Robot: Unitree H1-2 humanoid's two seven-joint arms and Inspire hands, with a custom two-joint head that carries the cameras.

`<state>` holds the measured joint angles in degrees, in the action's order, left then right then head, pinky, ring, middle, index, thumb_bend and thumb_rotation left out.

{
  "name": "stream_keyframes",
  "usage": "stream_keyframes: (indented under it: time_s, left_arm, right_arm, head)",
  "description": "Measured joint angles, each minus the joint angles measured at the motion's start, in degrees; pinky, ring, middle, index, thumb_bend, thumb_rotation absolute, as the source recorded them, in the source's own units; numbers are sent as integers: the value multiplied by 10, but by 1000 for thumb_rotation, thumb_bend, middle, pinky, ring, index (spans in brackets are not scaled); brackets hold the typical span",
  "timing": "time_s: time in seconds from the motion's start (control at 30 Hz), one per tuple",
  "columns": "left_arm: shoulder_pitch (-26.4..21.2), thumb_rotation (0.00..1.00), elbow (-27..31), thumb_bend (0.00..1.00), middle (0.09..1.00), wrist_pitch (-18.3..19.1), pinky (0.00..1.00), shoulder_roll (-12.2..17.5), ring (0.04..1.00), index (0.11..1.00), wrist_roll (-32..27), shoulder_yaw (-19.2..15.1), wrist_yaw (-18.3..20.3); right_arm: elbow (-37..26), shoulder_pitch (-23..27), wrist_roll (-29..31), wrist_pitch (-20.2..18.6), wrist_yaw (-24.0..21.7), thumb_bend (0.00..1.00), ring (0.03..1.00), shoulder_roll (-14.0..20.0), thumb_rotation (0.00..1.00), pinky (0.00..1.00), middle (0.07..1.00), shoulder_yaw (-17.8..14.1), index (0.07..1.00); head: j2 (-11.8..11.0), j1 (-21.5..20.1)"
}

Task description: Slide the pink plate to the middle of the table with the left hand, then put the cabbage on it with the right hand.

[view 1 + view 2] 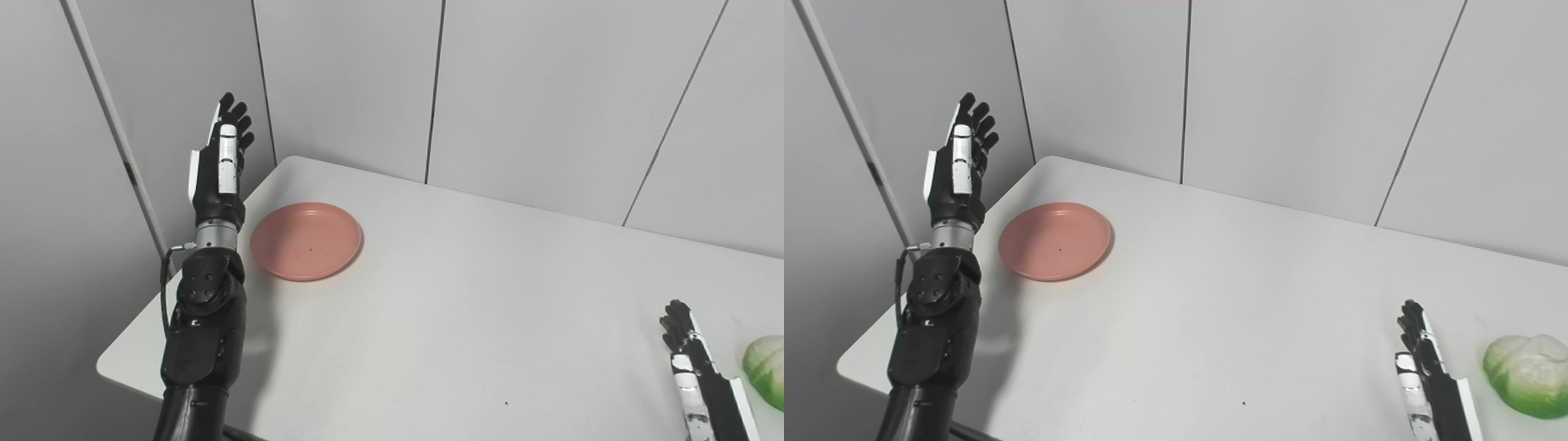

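A pink plate (305,240) lies empty near the table's far left corner. My left hand (220,160) is raised above the table's left edge, pointing forward and slightly up, just left of the plate, open with fingers straight and holding nothing. The green and white cabbage (1529,374) sits on the table at the near right. Just left of the cabbage my right hand (1426,366) rests low over the table, open, fingers pointing away, not touching it.
The white table (465,306) has a rounded corner at the far left and a left edge beside my left forearm. Grey wall panels stand close behind and to the left.
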<state>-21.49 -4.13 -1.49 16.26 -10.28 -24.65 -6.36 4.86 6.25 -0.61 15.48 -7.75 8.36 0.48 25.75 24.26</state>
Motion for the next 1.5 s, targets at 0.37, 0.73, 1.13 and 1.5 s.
stream_keyframes:
  time_s: [0.37,0.73,1.13,1.5]
  left_arm:
    - [-1,1000,-58,427,928,1,918,14,928,913,-70,-34,0]
    - [-4,1000,-120,417,907,-1,894,15,902,883,-96,-46,0]
    - [-13,1000,-191,406,896,-8,878,16,893,882,-96,-46,0]
    - [-20,1000,-264,418,906,-24,892,22,905,893,-95,-24,12]
  right_arm:
    - [-1,-1,6,0,-1,283,967,1,1000,978,971,-2,964]
    - [-6,-4,8,0,-1,298,963,2,1000,978,967,-2,963]
    - [-8,-5,13,-1,-3,306,967,2,1000,1000,970,-2,966]
    - [-10,-6,12,-2,-3,325,961,3,1000,1000,967,-3,961]
  head:
    - [3,3]
    - [14,7]
    - [19,5]
    - [25,2]
